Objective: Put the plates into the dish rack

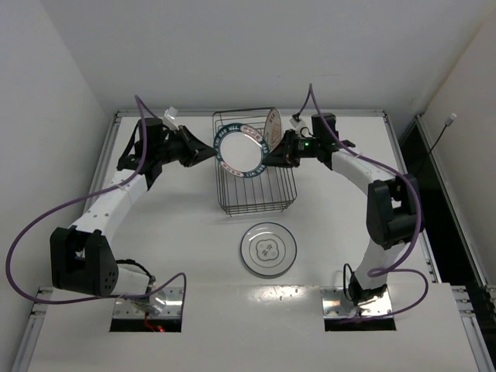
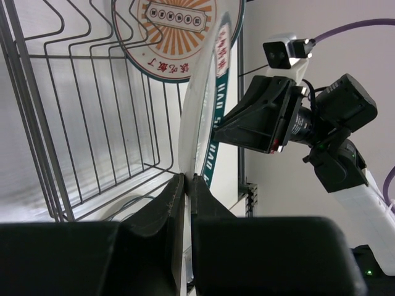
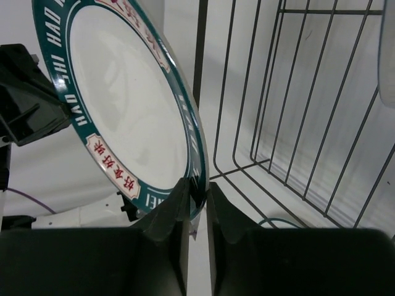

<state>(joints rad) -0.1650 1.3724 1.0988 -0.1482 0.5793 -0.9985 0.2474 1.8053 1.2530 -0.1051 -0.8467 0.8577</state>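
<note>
While both arms are reaching over the dish rack (image 1: 256,206), the left gripper (image 1: 209,152) is pinching the teal-rimmed plate (image 1: 242,152) by one edge, its fingers (image 2: 168,206) pressing together on the rim. Opposite it, the right gripper (image 1: 273,153) is clamping the other edge of the same plate, the teal band sitting between its fingers (image 3: 170,213). The plate is held face up at a tilt between the two grippers over the rack's far half; whether its lower edge is touching the wires cannot be told. Just beyond the right gripper's fingertips, the red-orange plate (image 1: 272,124) is standing on edge inside the rack. Nearer the arm bases than either gripper, the grey plate (image 1: 268,249) is lying flat on the table (image 1: 170,232), apart from the rack.
</note>
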